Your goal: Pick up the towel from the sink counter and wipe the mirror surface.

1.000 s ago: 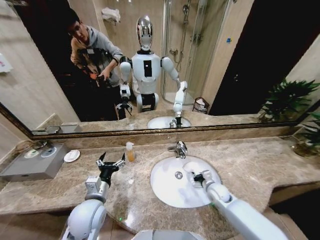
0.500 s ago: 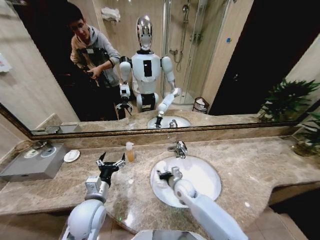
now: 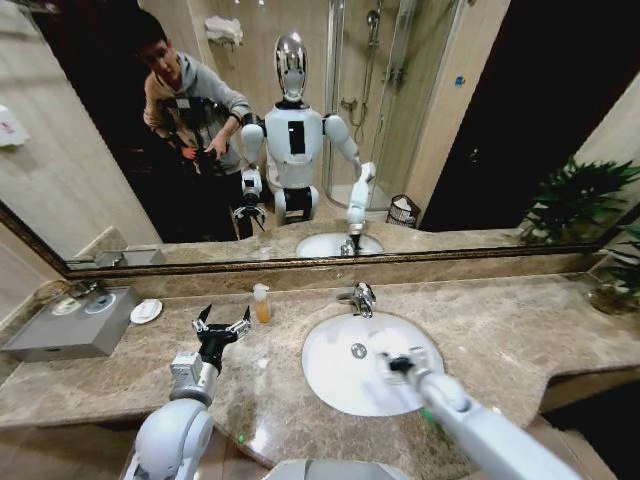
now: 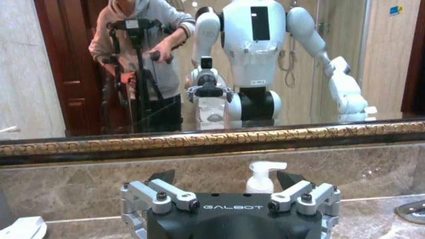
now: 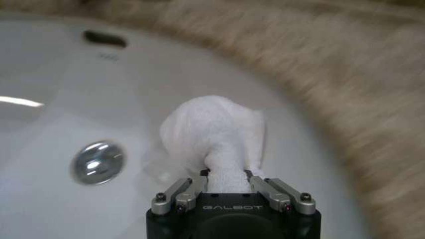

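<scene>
The white towel hangs bunched in my right gripper, which is shut on it just above the white basin, near the chrome drain. In the head view the right gripper is blurred over the near right part of the basin in the sink counter. My left gripper hovers open and empty over the counter left of the basin, facing the mirror; its spread fingers show in the left wrist view.
A chrome tap stands behind the basin. A soap pump bottle sits just beyond the left gripper. A round soap dish and a grey tray lie at the far left. A potted plant marks the right end.
The right arm, with the towel, swung to the left side of the basin half a second ago and is now back at the near right. The left arm has not moved.
</scene>
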